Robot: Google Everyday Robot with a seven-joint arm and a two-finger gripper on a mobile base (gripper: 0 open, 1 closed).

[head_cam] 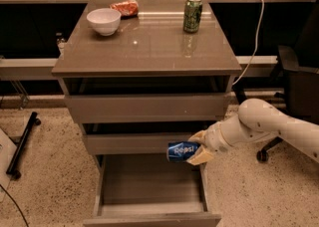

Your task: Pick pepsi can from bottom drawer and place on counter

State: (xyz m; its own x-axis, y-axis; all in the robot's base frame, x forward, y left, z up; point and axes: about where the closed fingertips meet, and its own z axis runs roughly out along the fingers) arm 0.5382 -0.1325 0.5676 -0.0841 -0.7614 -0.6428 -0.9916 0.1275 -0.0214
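The pepsi can, dark blue with white lettering, lies on its side in my gripper. The gripper is shut on the can and holds it in the air above the right side of the open bottom drawer, in front of the middle drawer's panel. My white arm comes in from the right. The drawer is pulled out and its grey inside shows nothing else in it. The counter is the glossy grey-brown top of the cabinet, well above the can.
On the counter stand a white bowl at the back left, a red-orange snack bag behind it and a green can at the back right. A black chair stands to the right. A cable hangs by the cabinet's right side.
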